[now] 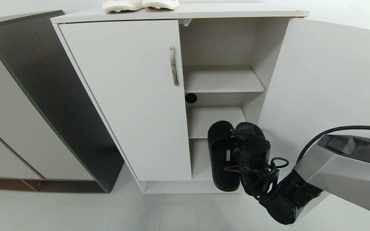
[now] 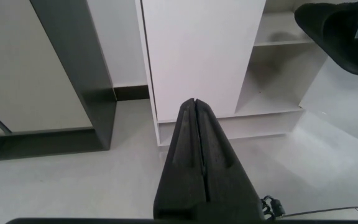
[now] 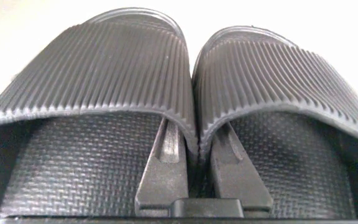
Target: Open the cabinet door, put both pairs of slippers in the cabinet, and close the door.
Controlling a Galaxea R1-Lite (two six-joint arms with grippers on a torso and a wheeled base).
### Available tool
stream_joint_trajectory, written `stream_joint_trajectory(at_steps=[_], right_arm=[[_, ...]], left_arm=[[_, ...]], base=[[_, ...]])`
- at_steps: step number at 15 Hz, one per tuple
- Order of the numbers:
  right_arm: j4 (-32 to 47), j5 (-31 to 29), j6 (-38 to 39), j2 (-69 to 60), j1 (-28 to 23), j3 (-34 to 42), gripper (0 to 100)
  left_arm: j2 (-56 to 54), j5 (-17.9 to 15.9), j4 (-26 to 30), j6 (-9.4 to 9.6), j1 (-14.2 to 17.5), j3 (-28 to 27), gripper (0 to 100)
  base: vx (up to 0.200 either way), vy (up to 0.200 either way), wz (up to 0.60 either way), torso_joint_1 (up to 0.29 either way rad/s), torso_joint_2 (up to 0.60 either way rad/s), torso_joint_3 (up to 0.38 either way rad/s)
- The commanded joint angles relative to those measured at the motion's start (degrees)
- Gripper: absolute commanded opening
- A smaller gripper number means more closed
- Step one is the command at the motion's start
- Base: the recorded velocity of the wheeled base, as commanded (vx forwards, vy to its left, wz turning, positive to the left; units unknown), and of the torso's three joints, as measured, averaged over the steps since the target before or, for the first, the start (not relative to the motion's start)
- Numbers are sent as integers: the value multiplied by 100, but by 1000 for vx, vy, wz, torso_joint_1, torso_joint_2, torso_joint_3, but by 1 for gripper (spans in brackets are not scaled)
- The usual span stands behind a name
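Note:
A pair of black ribbed slippers [image 1: 222, 157] hangs in front of the open right half of the white cabinet [image 1: 220, 80], level with its lower shelves. My right gripper [image 1: 237, 134] is shut on them. In the right wrist view its fingers [image 3: 166, 163] pinch the inner strap edges of both black slippers [image 3: 123, 68] together. A pair of white slippers [image 1: 140, 4] lies on the cabinet top. My left gripper [image 2: 194, 111] is shut and empty, low above the floor, facing the cabinet's base, with the black slippers [image 2: 344, 31] farther off.
The cabinet's right door [image 1: 326, 83] stands swung wide open beside my right arm. Its left door [image 1: 124, 96] with a metal handle [image 1: 173, 65] is closed. A dark grey cabinet [image 1: 53, 96] stands to the left. Bare floor [image 1: 75, 211] lies in front.

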Motion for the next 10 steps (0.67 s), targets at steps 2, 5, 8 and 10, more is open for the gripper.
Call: stream_joint_trajectory(at_steps=[2,5,8,10], right_arm=[[253,215,189,87,126,-170,0],[815,232,717,193,152,-381,0],[833,250,760,193,231,-364,0],[833,250,760,237,240,-346,0]], left_arm=[[7,-1,-1,35,0,0,0],[7,-1,-1,35,0,0,0],[7,-1,-1,35,0,0,0],[7,-1,-1,35,0,0,0]], base=[[0,0,0,0,0,0],[0,0,0,0,0,0],[0,0,0,0,0,0],[0,0,0,0,0,0]])
